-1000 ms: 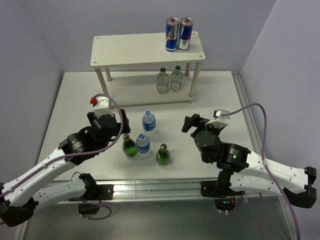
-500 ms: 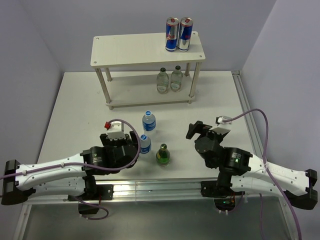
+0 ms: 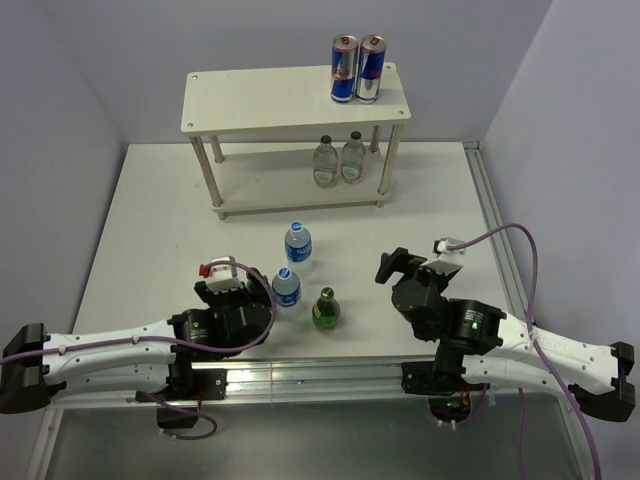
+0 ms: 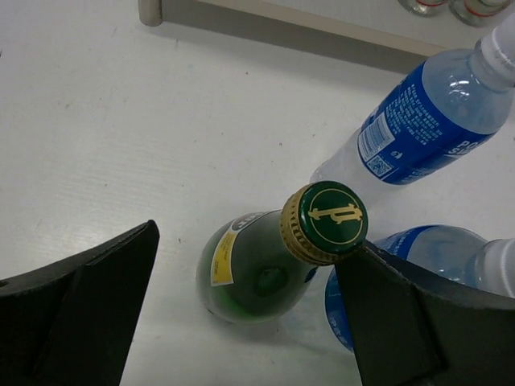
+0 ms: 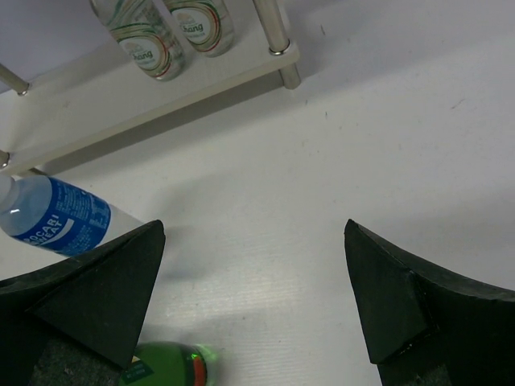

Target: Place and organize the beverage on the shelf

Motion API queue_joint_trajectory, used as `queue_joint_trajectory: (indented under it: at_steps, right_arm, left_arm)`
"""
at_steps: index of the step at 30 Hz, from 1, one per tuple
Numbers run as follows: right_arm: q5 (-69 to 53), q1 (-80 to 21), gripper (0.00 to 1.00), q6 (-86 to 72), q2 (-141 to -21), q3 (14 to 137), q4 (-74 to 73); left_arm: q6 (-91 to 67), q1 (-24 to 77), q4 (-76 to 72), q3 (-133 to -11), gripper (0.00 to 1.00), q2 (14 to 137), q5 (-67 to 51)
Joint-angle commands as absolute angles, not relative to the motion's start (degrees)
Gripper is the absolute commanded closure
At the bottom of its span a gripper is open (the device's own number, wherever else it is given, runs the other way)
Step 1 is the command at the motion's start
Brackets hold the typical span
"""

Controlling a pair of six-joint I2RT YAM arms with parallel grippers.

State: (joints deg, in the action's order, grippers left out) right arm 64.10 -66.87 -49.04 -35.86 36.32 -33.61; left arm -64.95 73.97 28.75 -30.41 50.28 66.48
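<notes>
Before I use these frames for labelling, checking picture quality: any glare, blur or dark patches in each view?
Top external: even soft light, sharp throughout, small glints on the cans. Left wrist: the green bottle is crisp, cap emblem clear, no blur. Right wrist: fingers nearly black, pale bottles with legible labels.

A blue-and-silver left can (image 3: 344,70) and a matching right can (image 3: 371,68) stood upright and side by side at the far side of the scene, right of centre. The white table (image 3: 150,225) had a metal rail (image 3: 320,377) along its near edge. Pale lilac walls (image 3: 90,60) closed it in on the left, far and right sides.
</notes>
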Motion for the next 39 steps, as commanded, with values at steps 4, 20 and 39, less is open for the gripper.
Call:
queue_joint_trajectory:
  at_steps: [4, 20, 39]
  right_arm:
    - [65.6, -67.1, 0.00, -51.3, -37.5, 35.7, -33.0]
    - [66.0, -67.1, 0.00, -51.8, -36.6, 33.8, -32.8]
    - [65.6, -67.1, 0.01, -48.4, -36.0, 33.9, -29.9]
  left_arm:
    - [-57.7, 74.2, 12.8, -27.6, 0.09, 51.0, 72.6]
    - [-52.2, 68.3, 6.1, -28.5, 0.90, 59.8, 69.2]
    - [-35.1, 68.0, 16.5, -46.6, 1.00, 54.1, 70.1]
